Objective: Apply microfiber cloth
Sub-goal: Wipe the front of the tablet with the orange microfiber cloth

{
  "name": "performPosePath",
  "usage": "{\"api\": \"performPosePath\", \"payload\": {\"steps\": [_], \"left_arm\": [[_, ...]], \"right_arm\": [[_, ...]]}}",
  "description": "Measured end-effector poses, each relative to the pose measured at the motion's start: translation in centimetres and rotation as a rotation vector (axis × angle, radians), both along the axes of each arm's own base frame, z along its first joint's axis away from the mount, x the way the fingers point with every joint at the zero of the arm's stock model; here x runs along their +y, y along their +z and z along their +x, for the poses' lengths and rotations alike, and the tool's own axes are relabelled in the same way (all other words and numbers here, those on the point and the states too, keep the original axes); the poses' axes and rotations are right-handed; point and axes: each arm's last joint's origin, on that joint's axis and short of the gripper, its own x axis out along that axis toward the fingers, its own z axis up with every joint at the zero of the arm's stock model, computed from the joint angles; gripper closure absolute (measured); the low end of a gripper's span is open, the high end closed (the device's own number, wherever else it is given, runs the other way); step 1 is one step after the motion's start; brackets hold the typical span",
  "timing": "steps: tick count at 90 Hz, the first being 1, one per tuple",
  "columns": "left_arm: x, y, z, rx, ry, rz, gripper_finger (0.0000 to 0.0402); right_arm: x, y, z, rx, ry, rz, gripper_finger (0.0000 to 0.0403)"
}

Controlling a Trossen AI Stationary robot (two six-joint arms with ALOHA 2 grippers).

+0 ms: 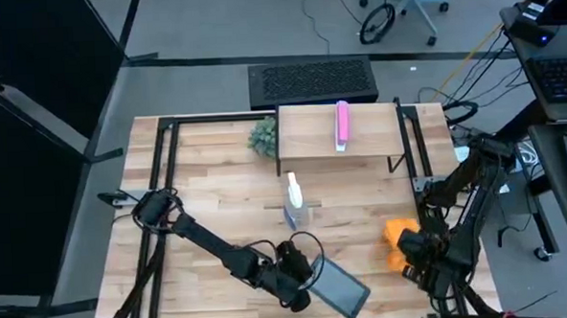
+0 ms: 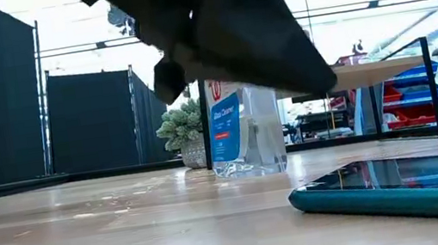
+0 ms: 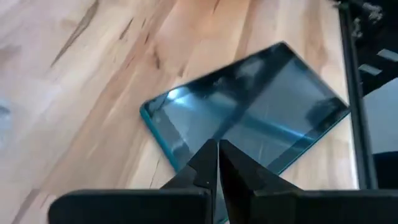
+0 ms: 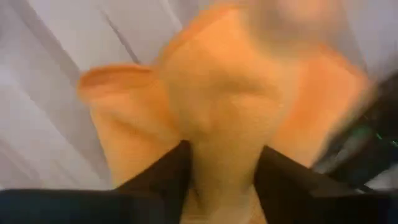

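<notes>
Tablet: dark tablet [image 2: 402,182] lies flat on the bench [image 1: 218,195], nearest the low camera, teal edge toward me. I take it as my landmark. Flat and face up suits wiping; I judge it is what the cloth is meant for.

Left claw: left claw [image 3: 217,163] hangs just over the tablet's near edge, fingers pressed together with nothing between them. From above [image 1: 298,269] it sits at the tablet's left end. I read it as parked there to steady or reposition the tablet, though I cannot tell whether it touches the glass.

Microfiber cloth: orange microfiber cloth [image 1: 399,238] is right of the tablet, near but apart from it, bunched up by the bench's right side.

Right claw: right claw [image 4: 224,165] has its two fingers set around a fold of the cloth [image 4: 217,93], gripping the bunch. From above it [image 1: 412,254] is at the cloth, right of the tablet. I cannot tell whether the cloth is lifted or resting on the bench.

Spray bottle: clear bottle [image 2: 242,132] stands upright behind the tablet, out of the wiping path.

Plant: small potted plant [image 1: 262,136] farther back, beyond the bottle.

Shelf: raised wooden shelf [image 1: 311,139] well behind the tablet carries a pink bar [image 1: 341,124].

Stage: I judge the cloth is in grasp but not yet carried to the tablet.
</notes>
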Motion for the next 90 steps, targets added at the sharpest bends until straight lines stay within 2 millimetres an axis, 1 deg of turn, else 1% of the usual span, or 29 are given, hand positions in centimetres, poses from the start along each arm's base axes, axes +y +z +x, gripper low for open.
{"api": "performPosePath", "payload": {"steps": [12,24,31,38,49,58,63,71,79,90], "left_arm": [[0.1,-0.1,0.0,0.009,-0.004,-0.003,0.0402],[0.2,0.0,0.1,0.006,-0.005,-0.001,0.0402],[0.4,0.2,0.2,0.006,-0.010,-0.011,0.0402],[0.3,0.2,0.1,0.018,-0.028,-0.027,0.0402],[0.2,0.0,0.0,0.050,-0.056,-0.046,0.0402],[0.1,0.1,0.0,0.046,-0.061,-0.056,0.0402],[0.3,0.1,0.1,0.050,-0.059,-0.055,0.0402],[0.7,0.1,0.3,0.055,-0.063,-0.070,0.0401],[1.0,0.1,0.5,0.058,-0.061,-0.078,0.0395],[1.5,0.1,0.7,0.058,-0.052,-0.078,0.0370]], "right_arm": [[0.6,0.3,-0.1,-0.120,0.068,0.022,0.0197],[0.7,0.3,-0.1,-0.118,0.092,0.012,0.0184],[0.6,0.4,0.0,-0.110,0.074,0.032,0.0176],[1.2,0.8,0.3,-0.160,0.053,0.132,0.0168],[2.9,1.7,0.6,-0.268,0.036,0.335,0.0151],[4.6,1.8,0.8,-0.394,0.019,0.424,0.0136],[5.5,1.4,1.0,-0.430,0.010,0.456,0.0129],[6.7,0.2,1.4,-0.442,-0.030,0.482,0.0122],[8.0,-1.4,1.9,-0.483,-0.097,0.492,0.0120],[9.7,-4.2,2.8,-0.551,-0.210,0.513,0.0123]]}}
